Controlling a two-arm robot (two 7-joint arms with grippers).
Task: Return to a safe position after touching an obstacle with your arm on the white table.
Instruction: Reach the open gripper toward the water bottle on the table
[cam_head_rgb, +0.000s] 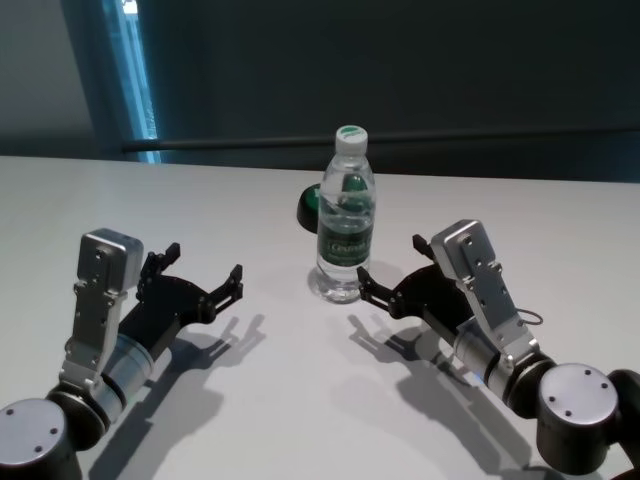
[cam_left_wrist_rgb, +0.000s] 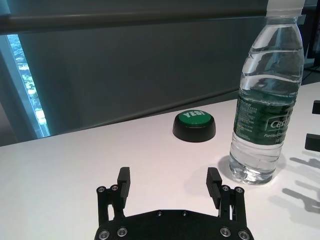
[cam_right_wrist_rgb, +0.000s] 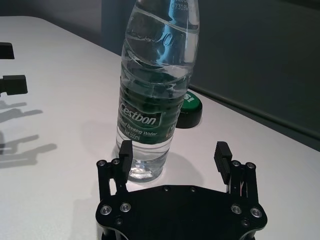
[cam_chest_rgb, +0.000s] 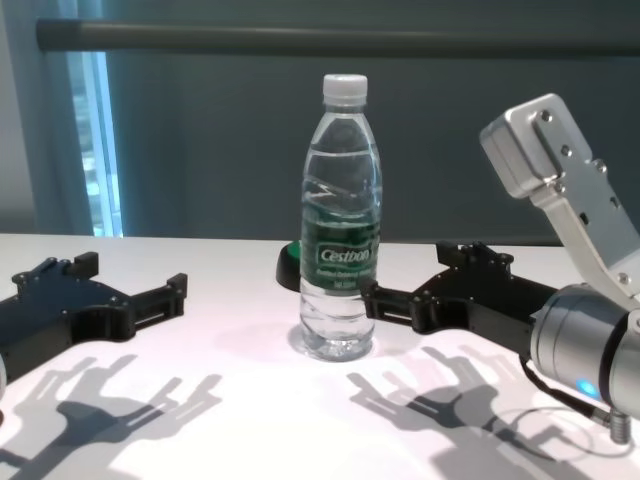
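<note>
The bottle stands upright mid-table. The right gripper, fingers spread, has one fingertip at its base; contact looks made, so next it should retreat toward the near edge. The left gripper, also spread, idles well apart

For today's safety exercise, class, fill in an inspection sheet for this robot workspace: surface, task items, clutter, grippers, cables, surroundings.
Surface: white table, matte, carrying arm shadows.
Job's things: Cestbon water bottle upright, white cap on, near the table's middle.
Clutter: green "YES" button on a black base, behind the bottle.
Grippers: left gripper open, low over the table, apart from the bottle; right gripper open, one fingertip close against the bottle's lower side, contact unclear.
Cables: thin wire by the right wrist.
Surroundings: dark wall, horizontal rail, bright window strip.
</note>
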